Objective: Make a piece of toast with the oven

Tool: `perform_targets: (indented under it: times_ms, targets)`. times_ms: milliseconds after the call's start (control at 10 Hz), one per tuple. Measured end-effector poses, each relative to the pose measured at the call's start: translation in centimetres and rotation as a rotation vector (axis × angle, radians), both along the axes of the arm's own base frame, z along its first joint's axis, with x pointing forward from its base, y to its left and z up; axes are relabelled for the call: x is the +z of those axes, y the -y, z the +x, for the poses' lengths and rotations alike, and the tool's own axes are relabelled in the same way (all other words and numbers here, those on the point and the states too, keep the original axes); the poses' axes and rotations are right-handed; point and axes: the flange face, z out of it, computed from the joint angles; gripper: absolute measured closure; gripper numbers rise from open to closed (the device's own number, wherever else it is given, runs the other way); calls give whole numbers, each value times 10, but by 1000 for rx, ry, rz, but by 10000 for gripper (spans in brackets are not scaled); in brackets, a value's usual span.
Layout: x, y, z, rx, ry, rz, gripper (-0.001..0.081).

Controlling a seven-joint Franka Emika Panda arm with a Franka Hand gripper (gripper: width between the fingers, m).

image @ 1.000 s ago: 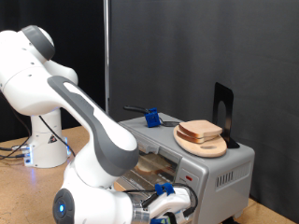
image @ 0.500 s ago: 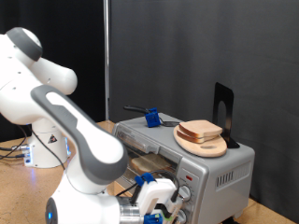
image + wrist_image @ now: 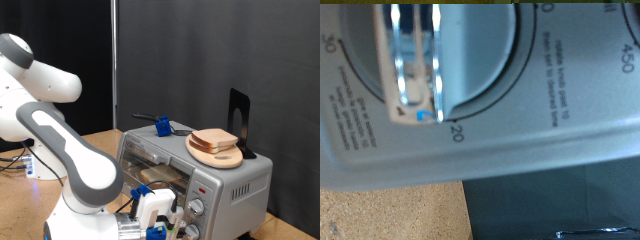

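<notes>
Reaching low at the oven [image 3: 195, 175] front, the pincer [image 3: 160, 228] sits by the knobs [image 3: 197, 208] (whether spread or pressed together, I cannot tell). Two slices of bread [image 3: 214, 139] rest on a round board [image 3: 214, 154] atop the oven, at the wooden surface's [image 3: 20, 205] far side.

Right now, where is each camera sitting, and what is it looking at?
Exterior view: off the arm, facing the oven from its front; the toast lies on a round board on the oven's top. It shows the white arm and the gripper low by the knobs.
Wrist view: on the hand, pressed close to a timer knob, reading dial numbers 20 and 30; nothing of the robot is clearly seen.
Both views share the oven's knob panel.
</notes>
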Motion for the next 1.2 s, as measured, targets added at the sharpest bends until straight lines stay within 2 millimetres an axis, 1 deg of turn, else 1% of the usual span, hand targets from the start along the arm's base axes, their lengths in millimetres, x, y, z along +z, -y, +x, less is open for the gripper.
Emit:
perform_targets:
  times_ms: [300, 400, 500, 600, 700, 800, 900, 1000, 1200]
  targets:
    - [-4, 7, -6, -11, 8, 0, 793]
    - [-5, 10, -6, -15, 0, -2, 614]
    - [-5, 12, -6, -19, -15, -4, 614]
    - [-5, 14, -6, -21, -35, -3, 430]
    - [-4, 17, -4, -8, -71, -3, 294]
    - [-2, 19, 0, 13, -113, -8, 294]
    - [1, 21, 5, 33, -146, -21, 158]
    - [4, 21, 11, 47, -168, -34, 130]
    - [11, 18, 22, 70, -187, -53, 124]
